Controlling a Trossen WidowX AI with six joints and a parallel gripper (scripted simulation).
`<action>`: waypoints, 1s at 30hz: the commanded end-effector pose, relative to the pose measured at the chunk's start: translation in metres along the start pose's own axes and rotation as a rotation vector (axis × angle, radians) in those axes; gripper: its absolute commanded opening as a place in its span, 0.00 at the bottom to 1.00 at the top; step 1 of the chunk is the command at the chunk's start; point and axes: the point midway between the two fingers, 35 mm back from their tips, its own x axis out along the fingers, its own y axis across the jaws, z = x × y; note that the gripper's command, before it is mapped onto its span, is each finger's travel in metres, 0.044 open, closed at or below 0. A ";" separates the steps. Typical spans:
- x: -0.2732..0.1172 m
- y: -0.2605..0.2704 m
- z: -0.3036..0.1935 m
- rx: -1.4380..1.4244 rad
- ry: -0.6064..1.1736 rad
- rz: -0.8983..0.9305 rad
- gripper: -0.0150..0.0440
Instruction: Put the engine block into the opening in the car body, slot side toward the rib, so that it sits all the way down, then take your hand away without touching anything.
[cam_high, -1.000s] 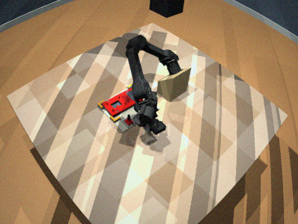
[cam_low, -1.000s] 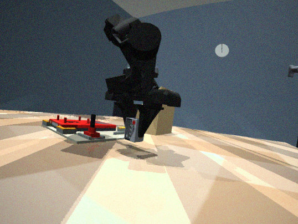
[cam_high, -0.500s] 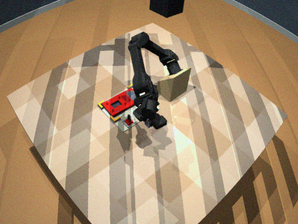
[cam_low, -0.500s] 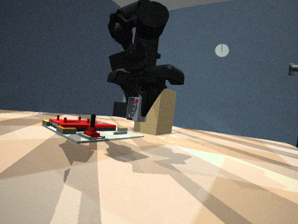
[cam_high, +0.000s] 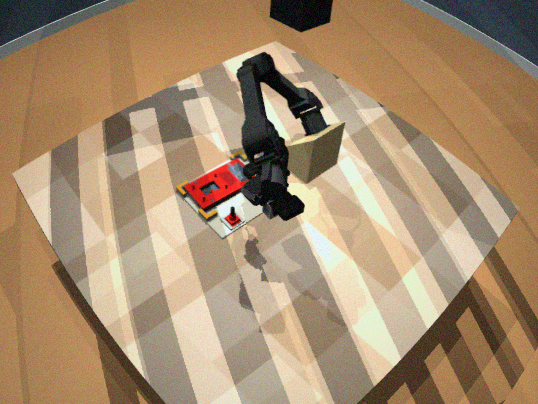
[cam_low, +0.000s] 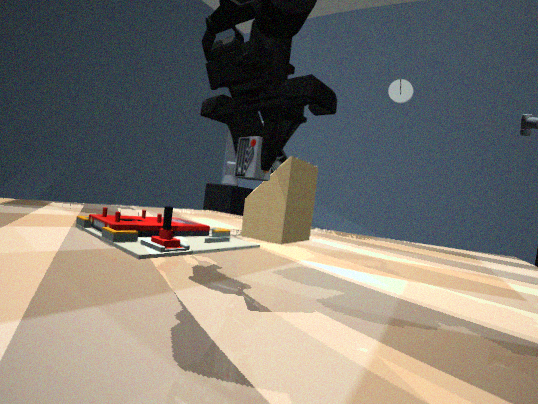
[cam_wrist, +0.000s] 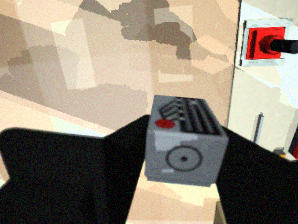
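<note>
The grey engine block (cam_low: 249, 157) (cam_wrist: 185, 152), with a red dot and dark slots on one face, is held up in the air. My gripper (cam_low: 256, 161) (cam_wrist: 178, 124) is shut on it, a finger on each side. In the wrist view the slotted face points up toward the image top. In the top view the arm hides the block. The red car body (cam_high: 220, 194) (cam_low: 145, 227) lies flat on a pale base plate (cam_high: 253, 206) (cam_low: 215, 244) (cam_wrist: 244, 100), left of the gripper. Its square opening (cam_high: 209, 188) shows empty. I cannot make out the rib.
A red piece with a black upright post (cam_high: 232, 218) (cam_low: 167, 227) (cam_wrist: 270, 45) stands on the plate's near corner. Low yellow-topped corner brackets (cam_high: 207, 214) (cam_low: 120, 234) surround the car body. A tall beige block (cam_high: 320, 155) (cam_low: 300, 200) stands to the right of the plate.
</note>
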 end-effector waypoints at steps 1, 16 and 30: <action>-0.014 0.000 -0.001 0.006 -0.005 0.007 0.25; 0.001 -0.001 -0.003 0.007 -0.009 0.005 0.25; 0.003 0.001 -0.012 0.002 -0.274 0.006 0.25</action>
